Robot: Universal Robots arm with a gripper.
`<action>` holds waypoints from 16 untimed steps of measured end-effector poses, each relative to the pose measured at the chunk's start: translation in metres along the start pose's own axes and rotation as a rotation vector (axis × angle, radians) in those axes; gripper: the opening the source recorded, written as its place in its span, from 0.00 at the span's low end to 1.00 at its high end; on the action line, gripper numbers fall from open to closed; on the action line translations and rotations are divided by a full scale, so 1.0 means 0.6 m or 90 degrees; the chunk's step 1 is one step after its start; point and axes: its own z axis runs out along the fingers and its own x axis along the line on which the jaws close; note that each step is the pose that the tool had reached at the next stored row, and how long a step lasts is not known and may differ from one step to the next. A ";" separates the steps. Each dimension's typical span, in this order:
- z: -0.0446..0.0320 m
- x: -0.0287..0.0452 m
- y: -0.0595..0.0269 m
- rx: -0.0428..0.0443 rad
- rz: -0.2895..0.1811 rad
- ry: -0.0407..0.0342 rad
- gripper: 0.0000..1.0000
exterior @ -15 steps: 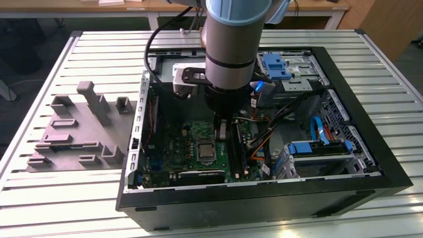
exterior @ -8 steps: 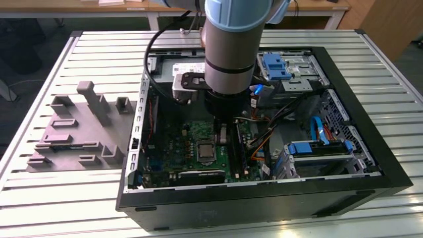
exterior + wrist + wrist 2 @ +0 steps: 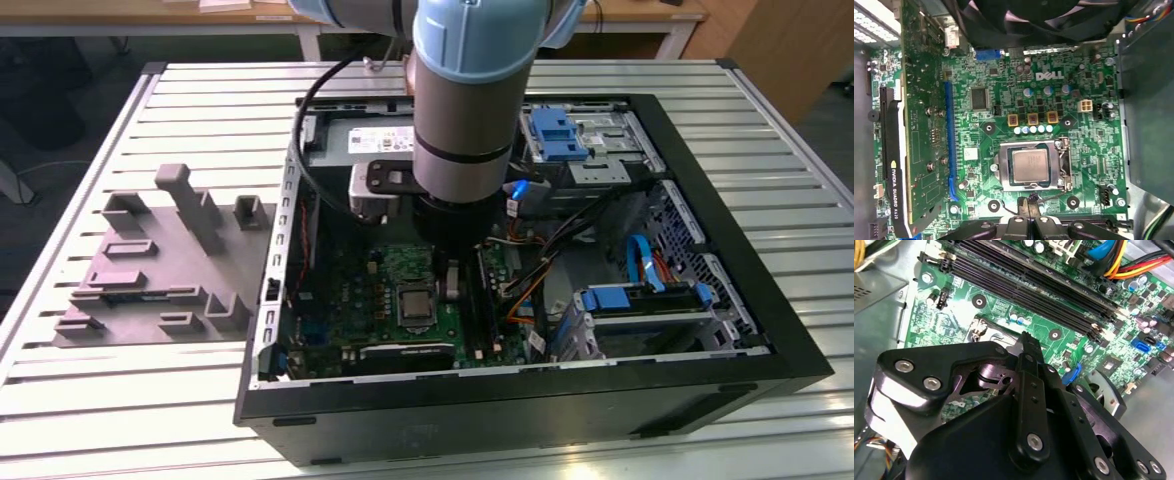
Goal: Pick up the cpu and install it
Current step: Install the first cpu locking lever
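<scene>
A grey moulded fixture tray lies on the slatted metal table beside the open black computer case, toward the exterior view's left. Inside the case, the arm's gripper hangs over the green motherboard, fingers drawn together on nothing. The cpu, silvery and square, sits in its metal-framed socket just beyond the fingertips. Memory slots, cables and blue-tabbed drive bays crowd the case's right side.

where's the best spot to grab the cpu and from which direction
Probably by two opposite edges of the cpu, coming straight down from above. It lies flat in the metal-framed socket on the motherboard, top face up, with the frame close around its edges.
</scene>
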 end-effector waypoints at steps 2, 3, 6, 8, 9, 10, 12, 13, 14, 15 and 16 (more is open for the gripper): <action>0.003 0.003 0.000 0.0002 -0.004 0.0000 0.11; 0.005 0.004 0.000 0.0003 -0.005 -0.0001 0.11; 0.010 0.008 -0.001 0.0005 -0.009 -0.0009 0.11; 0.012 0.009 -0.001 0.0005 -0.012 -0.0026 0.11; 0.013 0.010 -0.001 0.0006 -0.015 -0.0033 0.11; 0.015 0.010 -0.001 0.0007 -0.017 -0.0037 0.11; 0.017 0.013 -0.001 0.0009 -0.020 -0.0042 0.11; 0.018 0.015 -0.001 0.0009 -0.021 -0.0046 0.11; 0.020 0.017 -0.002 0.0009 -0.022 -0.0051 0.11; 0.021 0.018 -0.002 0.0009 -0.023 -0.0057 0.11; 0.022 0.020 -0.002 0.0009 -0.024 -0.0060 0.11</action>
